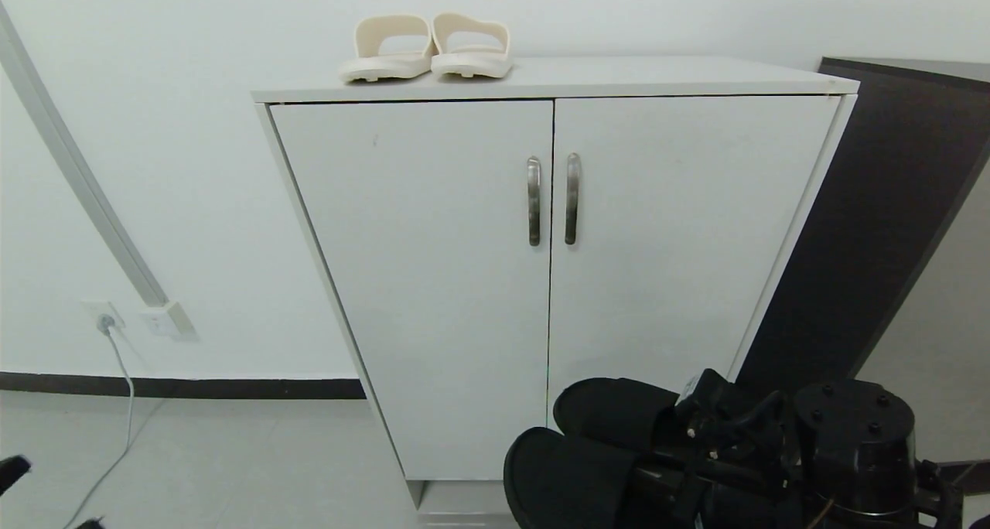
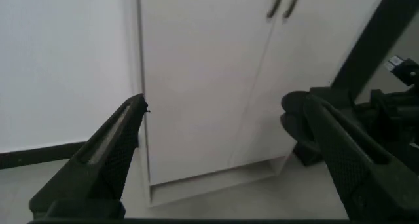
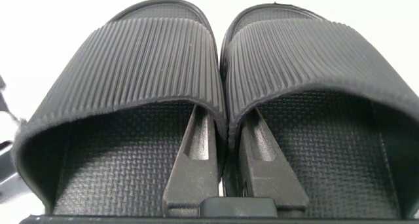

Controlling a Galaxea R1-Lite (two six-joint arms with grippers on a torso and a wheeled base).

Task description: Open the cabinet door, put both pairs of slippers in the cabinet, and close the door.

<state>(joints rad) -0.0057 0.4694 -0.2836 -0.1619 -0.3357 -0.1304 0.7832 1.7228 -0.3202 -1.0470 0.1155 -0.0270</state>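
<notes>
— What is seen at the left?
— The left gripper (image 2: 216, 106) is held low before the left front edge of the cabinet (image 1: 657, 76), its fingers spread apart with nothing between them.
— And on the cabinet's top?
— The cream slippers (image 1: 425, 49) are set side by side at the front edge, toward the left corner. Both doors (image 1: 418, 266) are shut (the handles (image 1: 534, 200) stand either side of the middle seam).
— The other pair?
— The black slippers (image 1: 611, 413) are held before the right door's lower part. The right gripper (image 3: 226, 165) is clamped on their adjoining inner walls, one finger inside each.
</notes>
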